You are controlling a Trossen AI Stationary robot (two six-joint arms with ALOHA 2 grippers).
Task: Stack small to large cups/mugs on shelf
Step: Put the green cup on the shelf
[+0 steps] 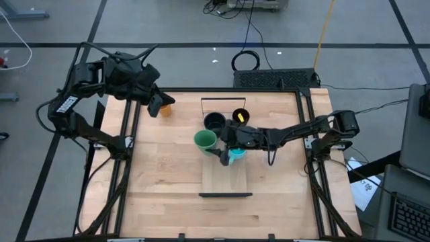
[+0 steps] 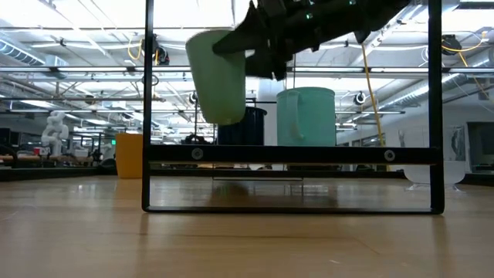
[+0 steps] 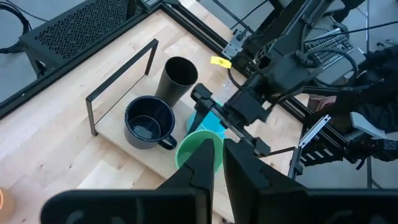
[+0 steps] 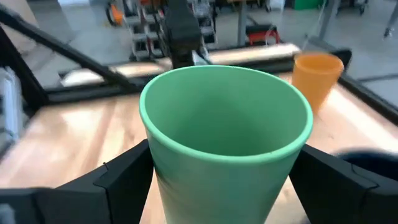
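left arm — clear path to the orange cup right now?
Probably yes. The orange cup stands alone on the table off the shelf, well below the left gripper, nothing between. The right gripper is busy holding the green cup over the shelf.

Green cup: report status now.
Right claw shut on green cup, lifted above shelf. Left claw shut, empty, high above table. Blue mug close beside.

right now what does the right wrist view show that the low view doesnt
Only the right wrist view: the green cup's open mouth seen from above, with the right gripper's fingers on either side. Only the low view: the bright blue mug on the shelf, and the green cup lifted clear of it. Both show the orange cup.
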